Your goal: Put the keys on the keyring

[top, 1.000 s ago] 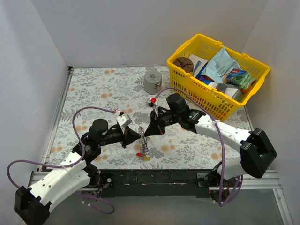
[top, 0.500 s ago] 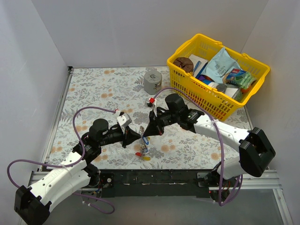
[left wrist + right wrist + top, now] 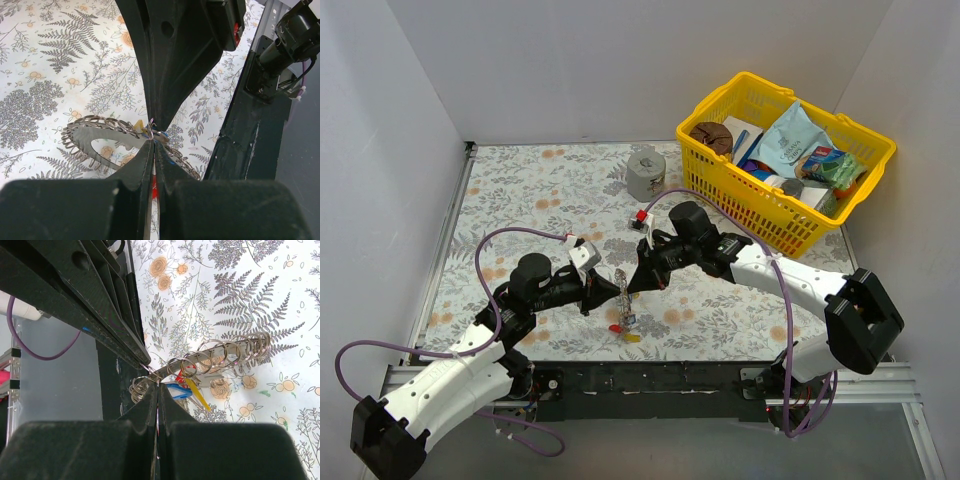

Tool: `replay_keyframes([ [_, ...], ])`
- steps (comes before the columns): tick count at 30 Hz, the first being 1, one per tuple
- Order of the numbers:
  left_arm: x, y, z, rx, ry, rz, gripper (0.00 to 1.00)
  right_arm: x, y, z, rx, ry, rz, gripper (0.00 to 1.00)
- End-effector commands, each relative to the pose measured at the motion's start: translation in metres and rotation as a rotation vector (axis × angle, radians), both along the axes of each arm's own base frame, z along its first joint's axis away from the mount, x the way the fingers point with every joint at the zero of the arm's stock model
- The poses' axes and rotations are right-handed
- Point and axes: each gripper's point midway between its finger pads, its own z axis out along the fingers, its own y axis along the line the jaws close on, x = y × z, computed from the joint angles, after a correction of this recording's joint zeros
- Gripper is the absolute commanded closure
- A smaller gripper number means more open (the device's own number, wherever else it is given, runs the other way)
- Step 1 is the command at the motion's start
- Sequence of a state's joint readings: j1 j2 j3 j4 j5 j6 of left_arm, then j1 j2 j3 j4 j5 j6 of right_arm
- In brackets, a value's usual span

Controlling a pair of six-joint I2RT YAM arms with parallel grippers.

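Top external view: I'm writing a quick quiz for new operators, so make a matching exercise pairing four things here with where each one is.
Things:
1 keyring
2 keys
3 grey paper roll
4 yellow basket

Places:
A at the far right corner
B standing alone on the floral table, toward its far edge
C pinched between left gripper and right gripper
D hanging under the ring

Pairs: 1-C, 2-D, 3-B, 4-A

big grey keyring [image 3: 107, 131] with a ridged coil edge, held up on a tilt, rim nipped in the left pincer [image 3: 152, 145], right pincer [image 3: 158, 387] tips closed right against it, tiny red, blue and yellow keys [image 3: 176, 389] dangling just below
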State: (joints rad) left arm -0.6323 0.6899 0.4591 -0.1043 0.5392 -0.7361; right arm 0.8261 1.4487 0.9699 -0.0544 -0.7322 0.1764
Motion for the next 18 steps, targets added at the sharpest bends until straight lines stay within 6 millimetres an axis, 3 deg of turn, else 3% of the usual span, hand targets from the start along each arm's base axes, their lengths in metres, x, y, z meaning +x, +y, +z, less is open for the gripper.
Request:
replay_keyframes([
  [1, -0.002, -0.004, 0.023, -0.05, -0.072, -0.031, 1.0, 0.008, 0.007, 0.013, 0.031, -0.035, -0.011, 0.99],
  [18, -0.001, -0.003, 0.027, -0.057, -0.086, -0.029, 1.0, 0.0, 0.006, -0.001, 0.022, 0.019, 0.022, 0.99],
])
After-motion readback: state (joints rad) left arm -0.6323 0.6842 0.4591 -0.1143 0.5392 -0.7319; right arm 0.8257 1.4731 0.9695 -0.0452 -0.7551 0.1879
